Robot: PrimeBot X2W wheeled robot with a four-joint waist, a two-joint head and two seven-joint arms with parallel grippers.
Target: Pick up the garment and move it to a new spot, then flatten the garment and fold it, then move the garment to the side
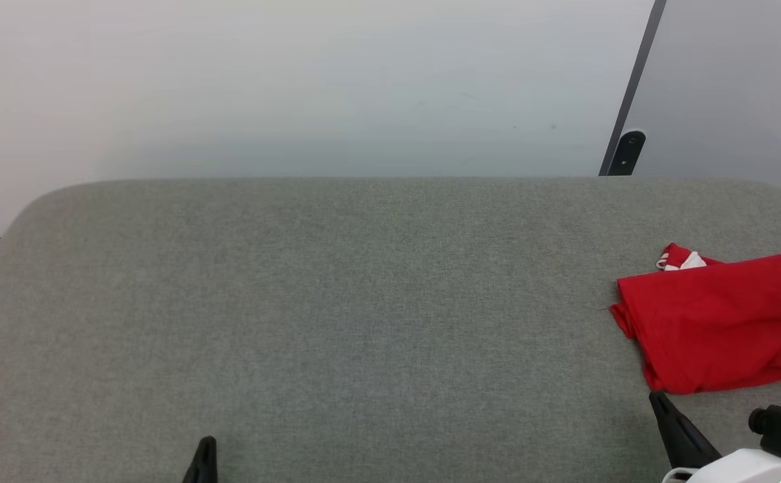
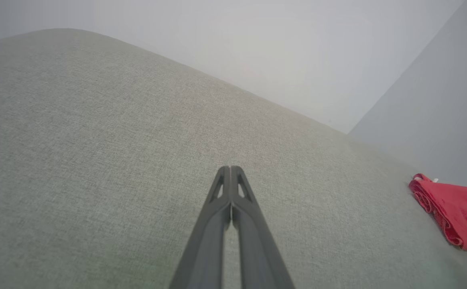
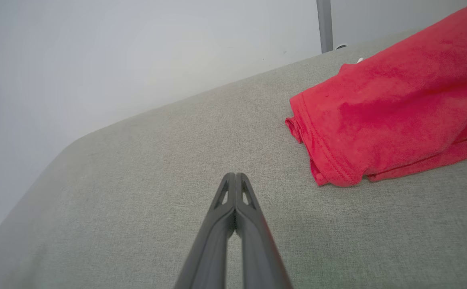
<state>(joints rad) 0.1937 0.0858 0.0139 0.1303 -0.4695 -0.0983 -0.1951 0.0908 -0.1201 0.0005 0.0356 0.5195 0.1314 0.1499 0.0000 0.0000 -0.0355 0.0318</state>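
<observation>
A red soft-fabric garment (image 1: 719,322) lies folded on the far right of a broad grey-green woven surface with rounded corners (image 1: 363,302). The head view's right edge cuts off its right side, so its full outline cannot be made out. The face turned up is plain red, and no lettering can be seen. A small scrap of white fabric (image 1: 691,261) pokes out at its far left corner. Along the left edge, stacked hems show several layers lying on one another.

The left gripper (image 2: 230,168) has its two long dark fingers pressed together with nothing between them. It hangs over bare surface near the front, well apart from the garment. In the head view only one dark tip of it rises from the bottom edge.

The right gripper (image 3: 235,175) likewise has its fingers closed against each other and empty. From the head its tip seems almost at the garment's near left corner. Its own wrist view shows bare weave between the two. Its white housing (image 1: 746,466) is cut off at the lower right corner.

Behind the surface stands a pale plain wall (image 1: 296,87). A dark slanted post (image 1: 635,80) crosses it at the far right.
</observation>
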